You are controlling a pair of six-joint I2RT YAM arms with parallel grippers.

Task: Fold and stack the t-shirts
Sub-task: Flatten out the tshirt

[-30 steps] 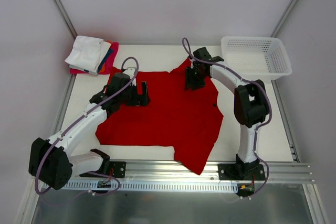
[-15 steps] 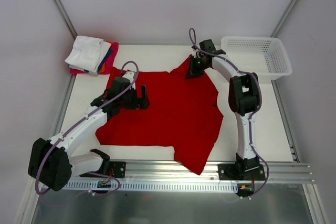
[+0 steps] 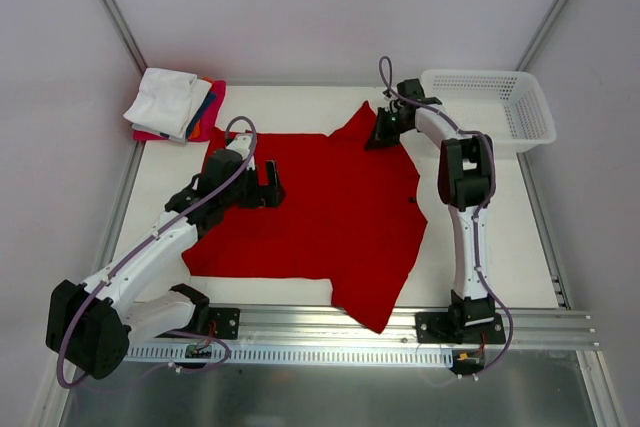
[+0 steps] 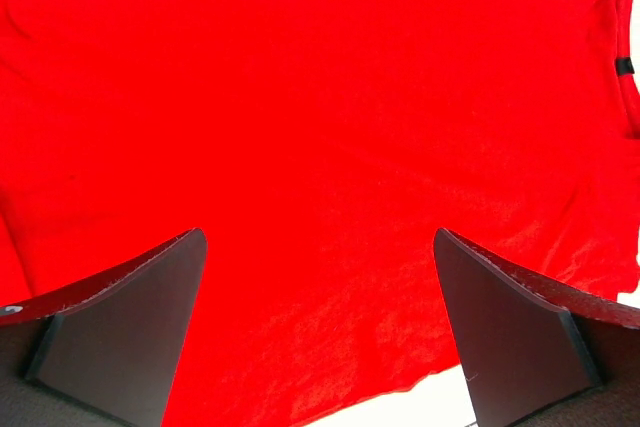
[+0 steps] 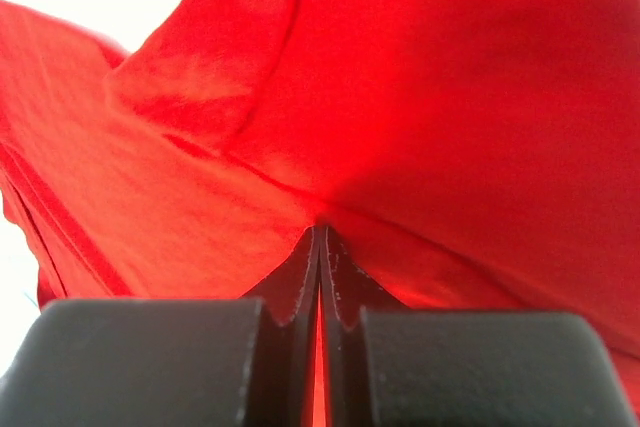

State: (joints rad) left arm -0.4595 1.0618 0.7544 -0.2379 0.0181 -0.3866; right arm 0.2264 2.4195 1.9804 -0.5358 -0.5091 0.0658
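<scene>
You're looking at a soft, matt red cloth t-shirt (image 3: 320, 217), a white plastic mesh basket (image 3: 530, 112), a smooth matt white bench (image 3: 520, 247) and a brushed metal rail (image 3: 330, 317).

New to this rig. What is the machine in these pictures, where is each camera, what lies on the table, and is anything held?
Two robot arms are bolted at the near edge of a white table. The wide picture looks down from above and behind them, with the left arm on the left and the right arm on the right. The other two pictures come from a small camera on each wrist, so each shows its own jaws at the bottom. A red t-shirt lies spread on the table. At the far left corner sits a stack of folded shirts, and at the far right a white mesh basket. The left arm's jaws stand wide open over the red cloth, holding nothing. The right arm's jaws are shut on a pinch of the shirt's far edge.
</scene>
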